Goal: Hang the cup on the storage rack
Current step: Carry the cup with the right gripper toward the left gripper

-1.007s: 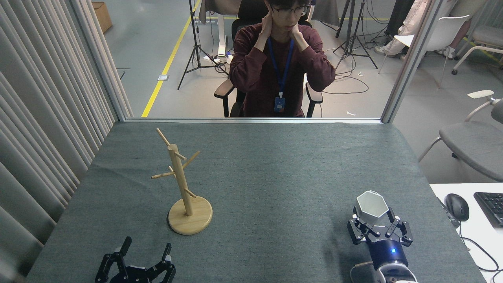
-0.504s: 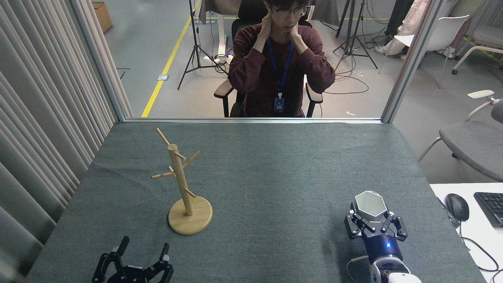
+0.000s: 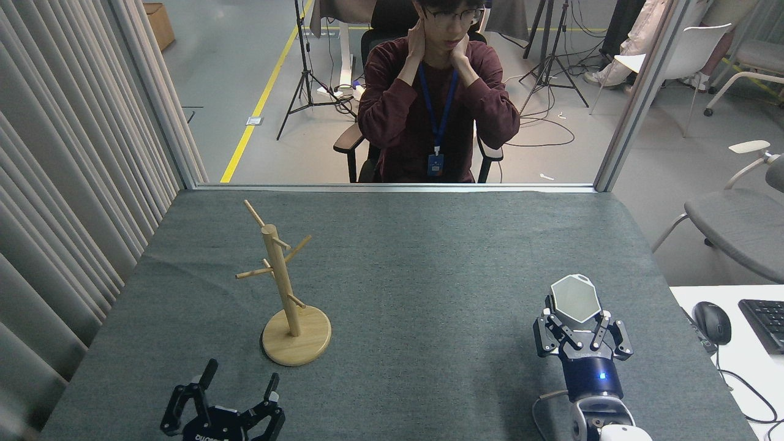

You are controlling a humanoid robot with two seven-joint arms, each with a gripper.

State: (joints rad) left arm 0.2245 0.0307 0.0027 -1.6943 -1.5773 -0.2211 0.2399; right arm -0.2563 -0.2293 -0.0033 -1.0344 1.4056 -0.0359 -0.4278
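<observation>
The white hexagonal cup (image 3: 574,298) is at the right front of the table, its greyish inside turned toward me. My right gripper (image 3: 578,323) is shut on the cup, fingers on either side of its lower part, and appears to hold it off the cloth. The wooden storage rack (image 3: 283,288) stands upright on its round base at the left of centre, well away from the cup, with thin pegs angled out from the post. My left gripper (image 3: 238,380) is open near the front edge, below the rack, with nothing between its fingers.
A grey cloth covers the table (image 3: 416,263). A person (image 3: 438,98) sits behind the far edge with hands at the neck. Curtains (image 3: 67,184) line the left side. A white desk with a mouse (image 3: 712,322) and keyboard (image 3: 765,323) stands to the right.
My right gripper has lifted and tilted the cup, so its opening now faces me more. My left gripper has shifted slightly to the right and up.
</observation>
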